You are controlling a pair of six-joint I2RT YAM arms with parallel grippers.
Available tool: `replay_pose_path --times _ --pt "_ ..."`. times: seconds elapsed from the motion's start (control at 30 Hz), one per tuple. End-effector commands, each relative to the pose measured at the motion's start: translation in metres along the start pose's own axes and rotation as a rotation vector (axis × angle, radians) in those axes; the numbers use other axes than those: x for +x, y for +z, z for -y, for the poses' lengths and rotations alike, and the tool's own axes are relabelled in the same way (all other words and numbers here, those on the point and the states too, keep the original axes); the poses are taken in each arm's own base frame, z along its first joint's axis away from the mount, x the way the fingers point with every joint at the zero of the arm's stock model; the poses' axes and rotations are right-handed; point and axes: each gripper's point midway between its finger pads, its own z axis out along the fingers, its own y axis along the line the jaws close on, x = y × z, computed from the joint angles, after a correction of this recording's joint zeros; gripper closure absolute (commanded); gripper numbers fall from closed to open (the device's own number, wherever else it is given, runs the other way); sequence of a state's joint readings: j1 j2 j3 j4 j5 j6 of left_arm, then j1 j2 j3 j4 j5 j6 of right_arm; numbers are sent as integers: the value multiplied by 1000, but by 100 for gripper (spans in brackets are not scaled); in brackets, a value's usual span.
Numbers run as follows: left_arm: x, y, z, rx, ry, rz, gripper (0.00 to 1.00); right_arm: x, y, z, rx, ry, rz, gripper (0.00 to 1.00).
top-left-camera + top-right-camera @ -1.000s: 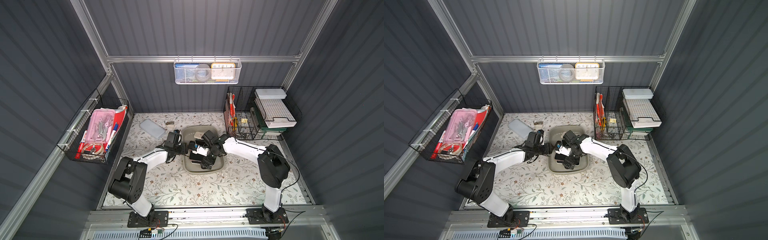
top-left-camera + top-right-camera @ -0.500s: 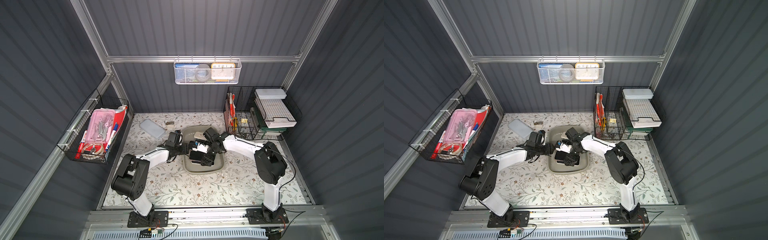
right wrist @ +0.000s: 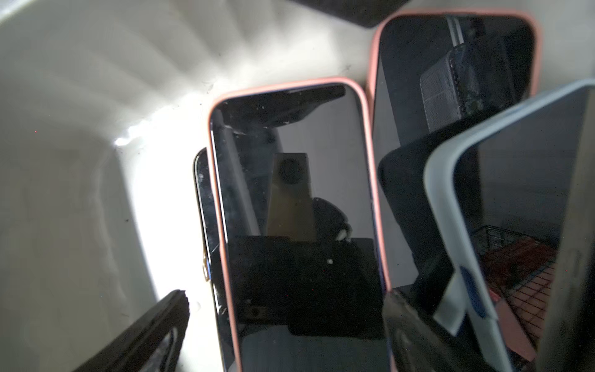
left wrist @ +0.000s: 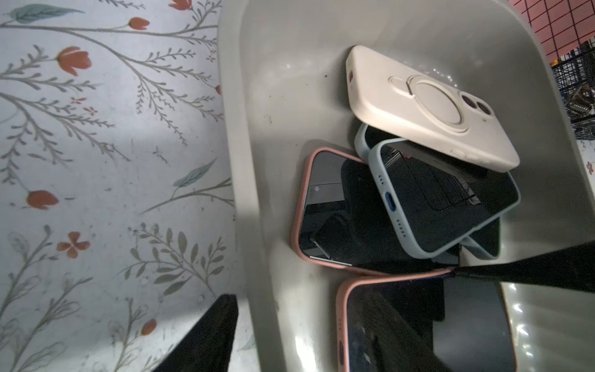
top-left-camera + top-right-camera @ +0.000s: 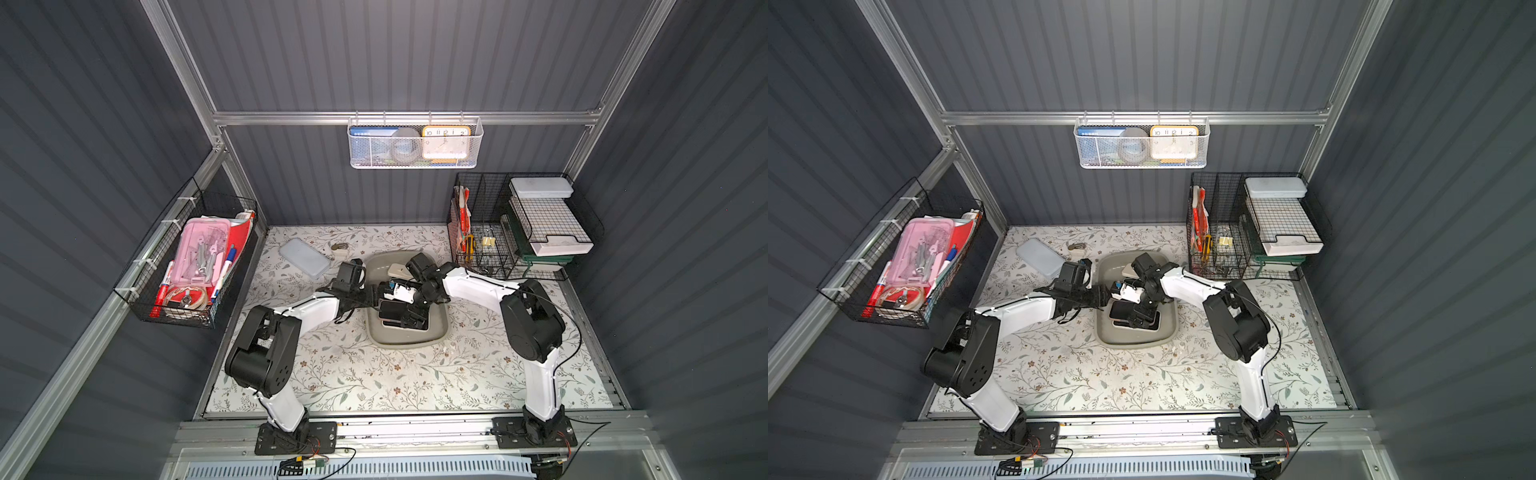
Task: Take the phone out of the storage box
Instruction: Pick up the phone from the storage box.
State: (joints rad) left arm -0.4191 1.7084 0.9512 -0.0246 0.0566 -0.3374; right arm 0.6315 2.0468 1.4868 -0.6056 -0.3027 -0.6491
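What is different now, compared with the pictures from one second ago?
The right gripper shifted slightly toward the back over the storage box, jaws open, holding nothing. The left gripper and the phones stayed roughly where they were.

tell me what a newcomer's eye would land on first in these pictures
The eye lands on the grey-beige storage box in the middle of the floral table, where the left arm and right arm meet over it. Inside is a jumble of phones: a cream-cased phone lies face down on a blue-cased phone. The open right gripper brackets a pink-cased phone beside them.
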Motion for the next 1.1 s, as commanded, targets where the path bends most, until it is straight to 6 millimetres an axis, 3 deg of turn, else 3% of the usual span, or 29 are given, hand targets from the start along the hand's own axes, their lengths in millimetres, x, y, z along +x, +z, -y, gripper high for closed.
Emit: replay_pose_path --times 0.0,0.3,0.63,0.77,1.07 --pt "-1 -1 4 8 4 -16 33 9 9 1 -26 7 -24 1" --pt "-2 -1 4 8 9 -17 32 6 9 16 43 -4 -24 1" --pt "-1 1 5 13 9 -19 32 -5 -2 9 45 -88 51 1" --pt "2 6 4 16 6 -37 32 3 4 12 32 -81 -13 1" --pt "4 9 3 10 4 -49 49 14 7 2 -35 -64 -56 2"
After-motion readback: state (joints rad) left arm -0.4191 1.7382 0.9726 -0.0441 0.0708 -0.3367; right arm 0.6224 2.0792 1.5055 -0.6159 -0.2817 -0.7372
